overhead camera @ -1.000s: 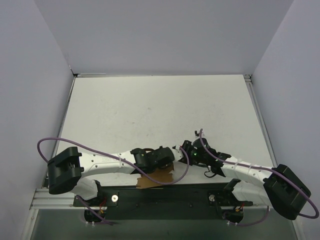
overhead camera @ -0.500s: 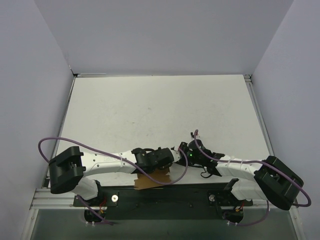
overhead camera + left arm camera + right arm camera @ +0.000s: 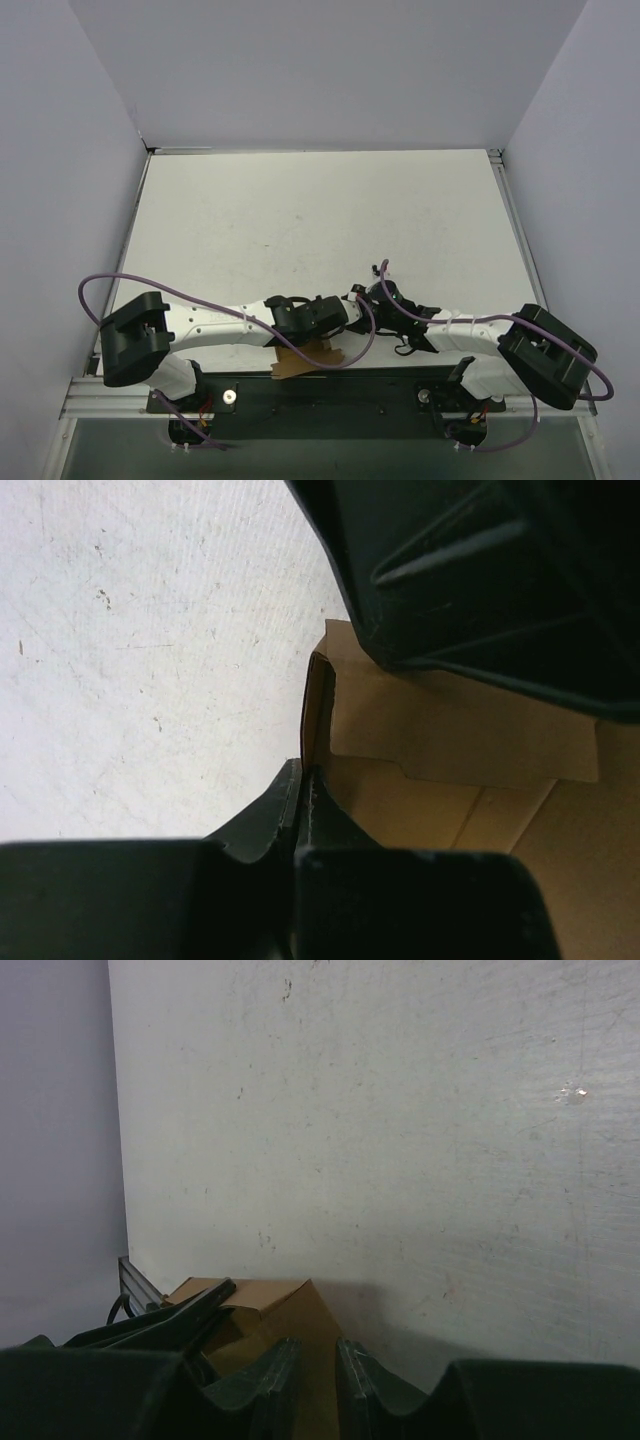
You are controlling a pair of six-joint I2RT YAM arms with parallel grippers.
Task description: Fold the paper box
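Brown cardboard, the paper box (image 3: 303, 360), lies at 6 o'clock on the worktop (image 3: 320, 215), one upright flap pinched by the left gripper (image 3: 303, 776), the right gripper (image 3: 316, 1348) part open at the box; judged mid-fold, the next move calls for creasing.

Plain white table (image 3: 320, 220), kinda scuffed and speckled, was boxed in by pale lavender walls (image 3: 330, 70) on three sides; lighting was soft and even.
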